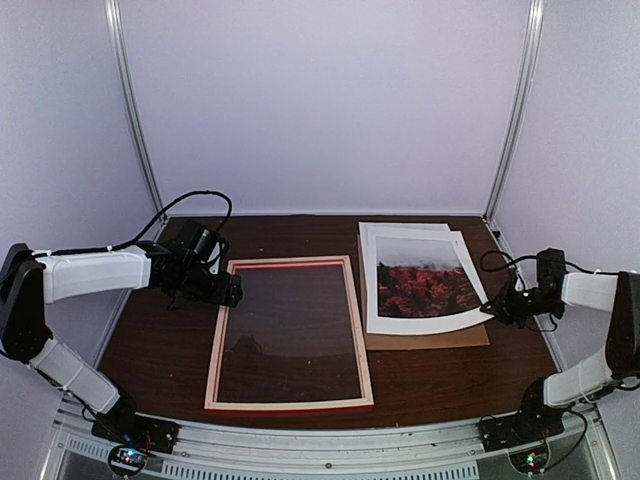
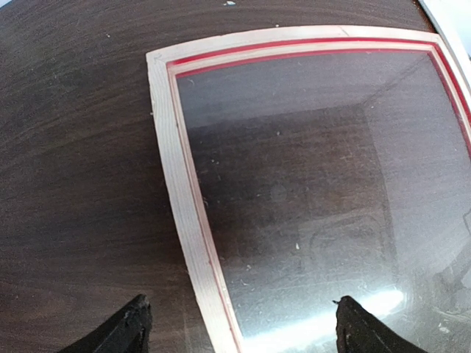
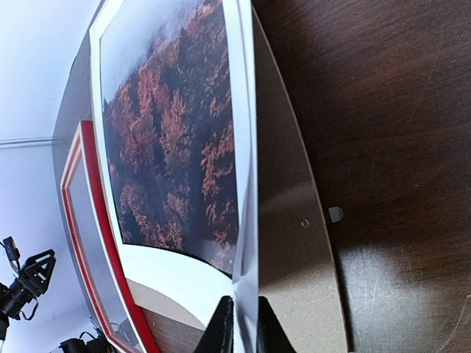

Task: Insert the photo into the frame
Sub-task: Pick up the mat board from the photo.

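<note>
The frame (image 1: 219, 338) lies flat at the table's middle, pale wood side up with a red inner lip, its glass reflecting. In the left wrist view its left rail (image 2: 174, 169) runs between my left gripper's (image 2: 241, 304) wide-open fingers, which hover just above it. That gripper (image 1: 234, 290) sits at the frame's far-left corner. The photo (image 1: 425, 282), misty sky over red-orange trees, lies to the right of the frame. My right gripper (image 1: 498, 307) is shut on its right edge. In the right wrist view the photo (image 3: 176, 147) bows up from the pinch (image 3: 245, 303).
A brown backing board (image 1: 432, 340) (image 3: 294, 220) lies under the photo. A second white sheet (image 1: 400, 228) pokes out behind the photo's far edge. Pale walls with metal posts close in the back and sides of the dark wooden table (image 1: 160, 340).
</note>
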